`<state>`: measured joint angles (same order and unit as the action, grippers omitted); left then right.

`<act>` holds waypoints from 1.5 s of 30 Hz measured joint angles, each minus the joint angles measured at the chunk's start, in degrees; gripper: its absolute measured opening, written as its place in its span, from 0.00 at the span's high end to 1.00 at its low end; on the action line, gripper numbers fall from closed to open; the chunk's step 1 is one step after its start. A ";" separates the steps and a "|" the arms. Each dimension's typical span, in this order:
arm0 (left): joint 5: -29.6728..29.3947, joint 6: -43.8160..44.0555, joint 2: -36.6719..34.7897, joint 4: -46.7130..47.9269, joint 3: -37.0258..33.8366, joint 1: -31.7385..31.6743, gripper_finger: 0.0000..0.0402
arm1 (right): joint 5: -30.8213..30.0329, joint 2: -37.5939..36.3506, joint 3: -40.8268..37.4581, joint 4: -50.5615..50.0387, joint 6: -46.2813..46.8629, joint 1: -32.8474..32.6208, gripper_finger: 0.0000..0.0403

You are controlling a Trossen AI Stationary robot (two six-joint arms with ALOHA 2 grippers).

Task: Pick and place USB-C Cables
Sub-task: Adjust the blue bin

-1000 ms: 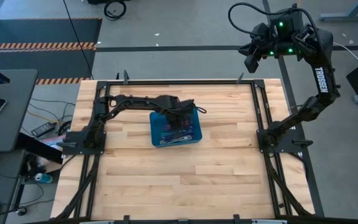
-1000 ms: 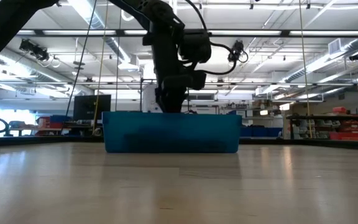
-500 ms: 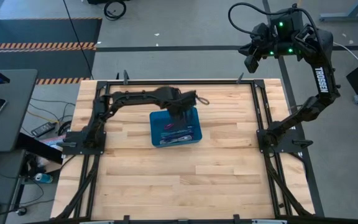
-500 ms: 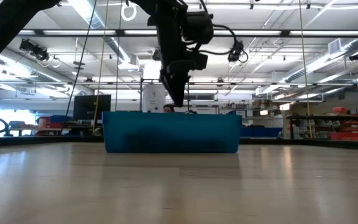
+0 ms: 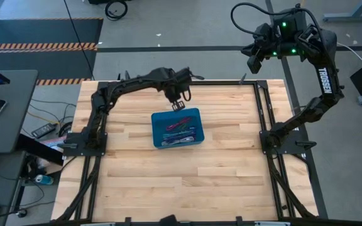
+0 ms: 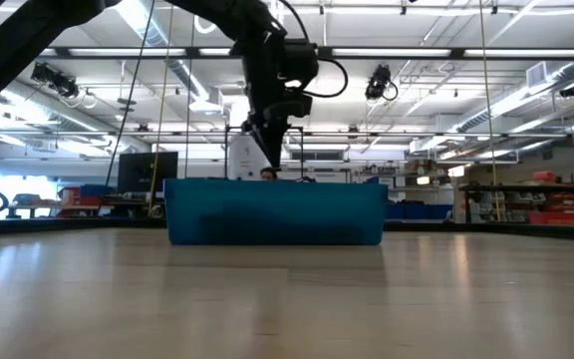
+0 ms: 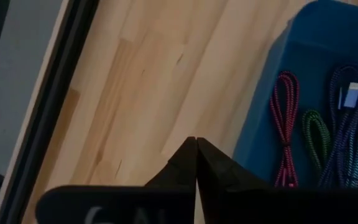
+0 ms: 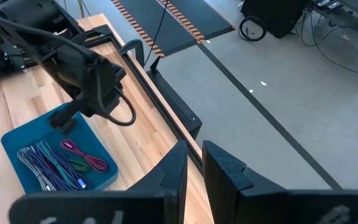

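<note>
Currently:
left gripper (image 5: 179,102): fingers pressed together, holding nothing, above bin's 12 o'clock edge
cables (image 5: 177,130): lying inside blue bin (image 5: 195,140), table centre
right gripper (image 5: 253,61): parked off table, 1 o'clock, a small gap between fingers

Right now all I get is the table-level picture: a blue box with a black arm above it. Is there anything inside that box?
Observer: Yes. From above, the blue bin holds several USB-C cables: magenta, green, blue and teal.
Visitor: Is that claw holding one?
Observer: No. The left claw is shut with no cable showing in it. It hangs over the table, just past the bin's far rim.
Visitor: Is there a second arm?
Observer: Yes. The right claw waits raised beyond the table's far right corner.
</note>
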<state>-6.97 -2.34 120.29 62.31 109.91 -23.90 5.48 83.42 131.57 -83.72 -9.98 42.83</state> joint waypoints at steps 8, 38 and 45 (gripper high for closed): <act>1.62 -1.81 0.37 -5.28 -2.56 -0.81 0.99 | -0.02 0.00 0.02 0.00 0.01 0.02 0.86; 8.92 6.26 0.48 -22.12 -17.86 7.98 1.00 | 0.00 0.00 0.02 0.09 0.00 0.00 0.86; 10.72 6.63 0.48 -24.46 -17.35 10.44 1.00 | 0.04 0.00 0.02 0.94 0.00 0.02 0.86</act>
<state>3.75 4.29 120.77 37.85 92.56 -13.47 5.52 83.42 131.59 -82.78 -9.98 42.85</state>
